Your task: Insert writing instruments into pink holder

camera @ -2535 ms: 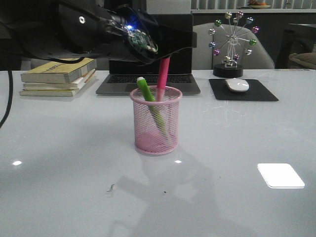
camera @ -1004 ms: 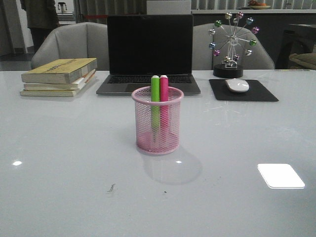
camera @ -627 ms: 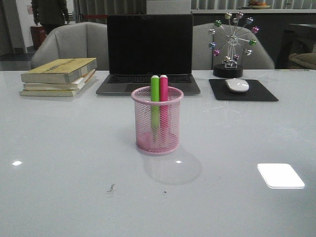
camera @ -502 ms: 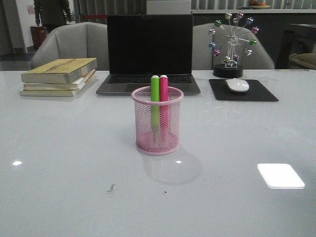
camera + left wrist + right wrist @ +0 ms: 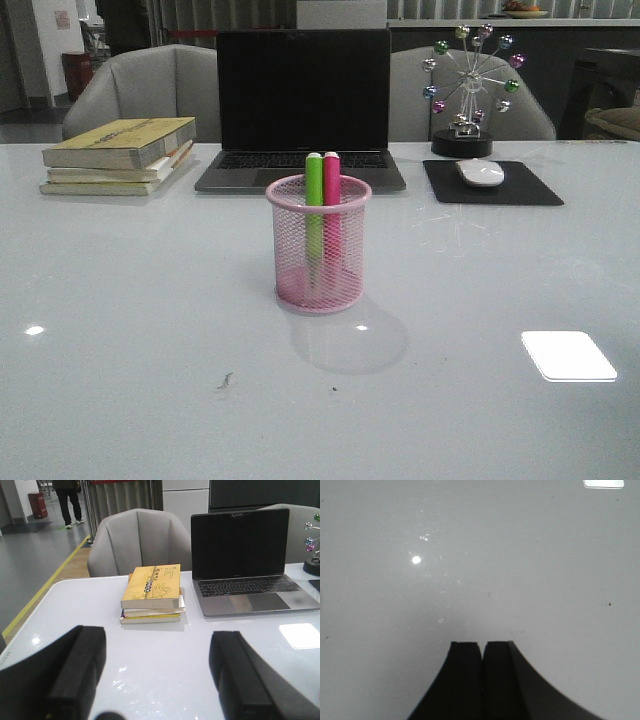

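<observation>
The pink holder (image 5: 319, 250), a wire-mesh cup, stands upright mid-table in the front view. Inside it stand the green highlighter (image 5: 314, 200) and the pink highlighter (image 5: 332, 200), side by side, tops poking above the rim. Neither arm shows in the front view. In the left wrist view my left gripper (image 5: 159, 645) is open, jaws wide apart with only bare table between them, and looks toward the books and the laptop. In the right wrist view my right gripper (image 5: 482, 646) is shut on nothing above bare grey table. The holder shows in neither wrist view.
A stack of books (image 5: 118, 155) lies at the back left, a laptop (image 5: 302, 105) behind the holder, and a mouse (image 5: 481, 172) on a black pad beside a ferris-wheel ornament (image 5: 467, 90) at the back right. Grey chairs (image 5: 137, 540) stand beyond the table.
2.5 s ago the left arm hung over the holder, holding the pink highlighter at its rim. Now the arm is out of the front view and both highlighters stand upright in the cup.
</observation>
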